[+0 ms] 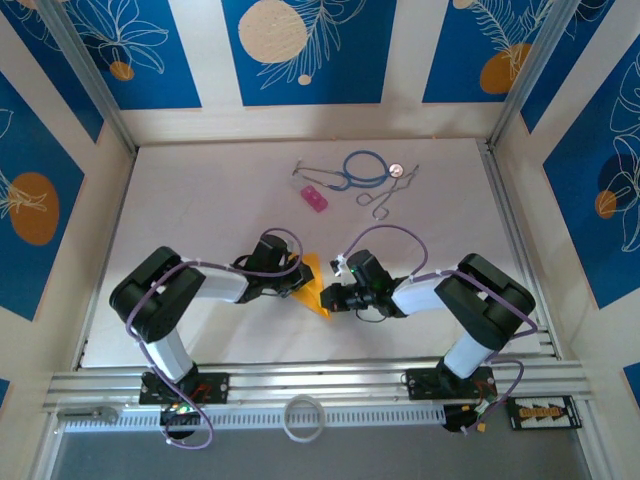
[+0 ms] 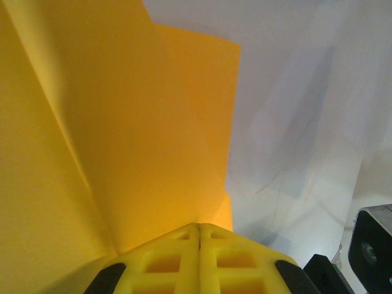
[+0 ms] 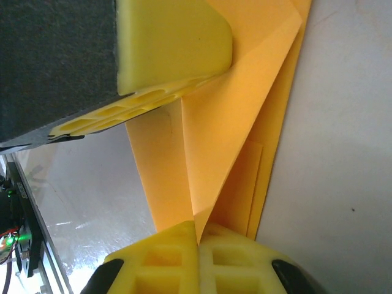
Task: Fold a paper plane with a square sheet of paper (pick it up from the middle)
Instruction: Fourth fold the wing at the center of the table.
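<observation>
Centre of table [image 1: 200, 200], near half: both arms meet over the square sheet of paper [image 1: 312, 270], already partly folded, with layered flaps and sharp creases.

- Left gripper [image 1: 303, 283]: in its wrist view the jaws [image 2: 199, 236] are pressed together on the near edge of the paper [image 2: 122, 122], which fans away from them.
- Right gripper [image 1: 328, 297]: the jaws [image 3: 197, 236] are likewise closed, nipping the point where several layers of paper [image 3: 233, 122] converge. A left-arm finger [image 3: 171, 43] sits just beside it, over the same sheet.

Risks, as judged:
- With two pinches so near each other on thin paper, any pull in opposite directions could tear it or drag a crease off line.
- Letting one pinch go early may let the flaps spring open.
- The fingers are close enough to knock together on the next move.

The pink block [image 1: 314, 197] lies well apart, farther back.
</observation>
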Controlling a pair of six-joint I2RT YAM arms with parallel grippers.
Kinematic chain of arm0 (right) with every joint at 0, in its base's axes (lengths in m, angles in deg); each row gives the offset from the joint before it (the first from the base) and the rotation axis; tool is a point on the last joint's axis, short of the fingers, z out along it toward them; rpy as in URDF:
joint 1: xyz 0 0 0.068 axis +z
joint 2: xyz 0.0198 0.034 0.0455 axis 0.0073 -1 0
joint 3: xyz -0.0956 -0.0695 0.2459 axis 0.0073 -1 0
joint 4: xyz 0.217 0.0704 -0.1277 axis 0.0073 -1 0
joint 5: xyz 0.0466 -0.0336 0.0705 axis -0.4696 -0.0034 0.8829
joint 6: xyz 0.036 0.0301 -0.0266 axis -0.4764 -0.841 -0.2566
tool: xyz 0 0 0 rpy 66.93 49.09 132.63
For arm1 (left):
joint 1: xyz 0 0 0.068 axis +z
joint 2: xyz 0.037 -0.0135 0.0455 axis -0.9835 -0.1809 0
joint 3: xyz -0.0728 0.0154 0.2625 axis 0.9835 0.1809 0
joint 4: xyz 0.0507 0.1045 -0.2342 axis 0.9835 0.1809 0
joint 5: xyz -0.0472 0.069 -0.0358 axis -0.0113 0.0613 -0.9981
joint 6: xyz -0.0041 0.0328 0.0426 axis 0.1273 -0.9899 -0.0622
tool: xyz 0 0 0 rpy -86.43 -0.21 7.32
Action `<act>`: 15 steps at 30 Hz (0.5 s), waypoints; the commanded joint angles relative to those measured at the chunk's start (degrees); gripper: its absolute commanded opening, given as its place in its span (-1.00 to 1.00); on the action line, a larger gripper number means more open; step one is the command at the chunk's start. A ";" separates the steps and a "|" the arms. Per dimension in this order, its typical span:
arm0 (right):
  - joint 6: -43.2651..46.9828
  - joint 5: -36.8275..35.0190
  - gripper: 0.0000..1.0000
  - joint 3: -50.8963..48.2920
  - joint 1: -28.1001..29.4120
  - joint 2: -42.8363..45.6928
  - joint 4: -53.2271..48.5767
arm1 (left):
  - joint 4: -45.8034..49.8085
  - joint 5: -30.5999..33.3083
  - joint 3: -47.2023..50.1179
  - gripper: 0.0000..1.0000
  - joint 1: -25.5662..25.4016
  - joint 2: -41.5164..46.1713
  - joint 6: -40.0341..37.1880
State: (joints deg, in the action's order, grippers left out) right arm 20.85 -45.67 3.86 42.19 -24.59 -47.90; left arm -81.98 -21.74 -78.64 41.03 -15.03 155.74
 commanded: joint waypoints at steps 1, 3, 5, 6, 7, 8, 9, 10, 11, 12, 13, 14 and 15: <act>-0.56 -0.09 -0.98 -0.32 -0.60 -1.56 -5.81 | 3.38 2.34 -0.98 -0.96 -0.14 -1.27 -1.62; -0.56 0.10 -0.98 -0.30 -0.69 -1.57 -5.99 | 3.86 2.90 -0.85 -0.97 -0.18 -1.19 -1.56; -0.73 0.14 -0.98 -0.30 -0.77 -1.58 -6.08 | 3.80 2.97 -0.80 -0.96 -0.13 -1.25 -1.55; -0.73 0.22 -0.98 -0.35 -0.82 -1.58 -6.08 | 4.03 3.02 -0.84 -0.97 -0.15 -1.29 -1.64; -0.74 0.23 -0.98 -0.32 -0.82 -1.68 -6.16 | 4.16 3.26 -0.84 -0.97 -0.13 -1.19 -1.64; -0.82 0.36 -0.98 -0.23 -0.94 -1.77 -6.22 | 4.10 3.43 -0.76 -0.97 -0.13 -1.19 -1.59; -0.83 0.40 -0.98 -0.22 -0.90 -1.73 -6.33 | 4.30 3.45 -0.80 -0.98 -0.05 -1.25 -1.64; -0.91 0.50 -0.98 -0.21 -1.06 -1.84 -6.26 | 4.43 3.41 -0.91 -0.97 -0.08 -1.41 -1.72; -1.00 0.62 -0.98 -0.13 -1.04 -1.95 -6.30 | 4.34 3.21 -1.06 -0.97 -0.05 -1.59 -1.80; -1.00 0.73 -0.98 -0.15 -1.06 -2.02 -6.34 | 4.39 3.02 -1.18 -0.97 -0.04 -1.83 -1.94; -1.14 0.88 -0.98 0.02 -1.13 -2.03 -6.58 | 4.99 3.16 -1.36 -0.98 -0.08 -1.85 -1.99; -1.18 0.95 -0.98 0.10 -1.20 -2.07 -6.82 | 6.00 3.71 -1.37 -0.98 -0.04 -1.71 -2.04; -1.25 1.20 -0.97 0.19 -1.15 -2.04 -7.06 | 6.63 4.19 -1.32 -0.99 -0.01 -1.60 -2.13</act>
State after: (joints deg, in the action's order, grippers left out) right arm 20.26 -44.32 4.43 41.56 -24.96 -48.86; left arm -79.88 -20.61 -79.38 41.03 -15.46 155.04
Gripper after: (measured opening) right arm 0.057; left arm 0.048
